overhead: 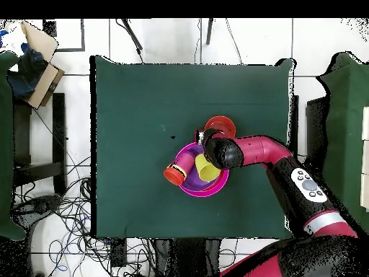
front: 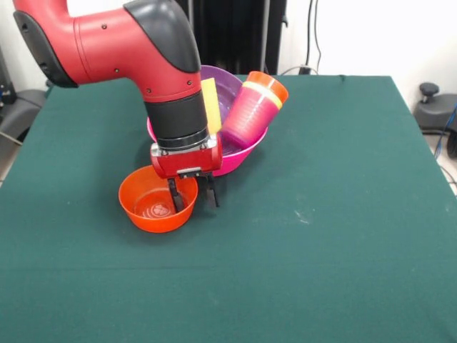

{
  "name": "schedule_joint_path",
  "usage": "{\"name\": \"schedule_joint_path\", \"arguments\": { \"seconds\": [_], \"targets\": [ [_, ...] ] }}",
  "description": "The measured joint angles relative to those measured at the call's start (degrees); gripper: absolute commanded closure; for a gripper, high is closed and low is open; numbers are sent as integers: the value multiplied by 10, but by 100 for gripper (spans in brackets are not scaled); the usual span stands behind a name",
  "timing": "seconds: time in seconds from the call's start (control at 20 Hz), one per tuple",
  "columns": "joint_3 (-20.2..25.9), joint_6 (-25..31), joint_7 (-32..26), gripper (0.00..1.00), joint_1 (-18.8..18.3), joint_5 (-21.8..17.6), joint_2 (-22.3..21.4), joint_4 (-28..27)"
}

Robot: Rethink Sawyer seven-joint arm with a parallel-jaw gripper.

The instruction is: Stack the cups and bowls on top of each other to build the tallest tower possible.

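Observation:
A small orange bowl (front: pixel 153 204) (overhead: pixel 222 125) sits upright on the green table, just in front of the tower. My gripper (front: pixel 193 194) (overhead: pixel 204 135) is open and straddles the bowl's rim, one finger (front: pixel 173 196) inside and the other outside. The tower's base is the big pink bowl (front: pixel 246 151) (overhead: pixel 196 190), with a purple bowl (front: pixel 227 84) nested in it. Inside stands a yellow cup (front: pixel 211 106) (overhead: pixel 207 169). A pink cup (front: pixel 250 118) (overhead: pixel 180 167) with yellow and orange cups nested in it leans tilted over the pink bowl's rim.
The green tablecloth (front: pixel 343 236) covers the whole table, and my arm (front: pixel 136 43) hangs over the tower's left side. Chairs, boxes and cables lie on the floor around the table (overhead: pixel 130 101).

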Motion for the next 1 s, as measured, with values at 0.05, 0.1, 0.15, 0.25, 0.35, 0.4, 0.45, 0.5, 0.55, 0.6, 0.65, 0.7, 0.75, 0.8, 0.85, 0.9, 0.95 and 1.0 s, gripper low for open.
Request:
{"name": "schedule_joint_path", "arguments": {
  "seconds": [0.05, 0.1, 0.15, 0.25, 0.35, 0.4, 0.45, 0.5, 0.55, 0.6, 0.65, 0.7, 0.75, 0.8, 0.85, 0.9, 0.95, 1.0],
  "targets": [
    [0, 0, 0, 0, 0, 0, 0, 0],
    [-1, -1, 0, 100, 0, 0, 1, -1],
    [-1, -1, 0, 100, 0, 0, 1, -1],
    [-1, -2, 0, 100, -1, 0, 2, -1],
    [-1, -5, 0, 100, -1, 0, -1, -1],
    [-1, -5, 0, 100, 0, 0, -2, -1],
    [-1, -6, 0, 100, 0, 0, -2, -1],
    [-1, -6, 0, 100, 0, 0, -2, -1],
    [-2, -6, 0, 100, 0, 0, -2, -1],
    [-2, -6, 0, 100, 0, 0, -2, -1],
    [-2, -6, 0, 100, 1, 0, -2, -1],
    [-3, -6, 0, 100, 1, 0, -2, -1],
    [-3, -6, 0, 100, 1, 0, -3, -1],
    [-3, -6, 0, 100, 1, 0, -3, -1],
    [-3, -6, 0, 100, 1, 0, -3, -1],
    [-3, -6, 0, 100, 1, 0, -5, 0],
    [-3, -6, 0, 100, 1, 0, -6, 1],
    [-3, -6, 0, 100, 1, 1, -10, 3]
  ]
}}
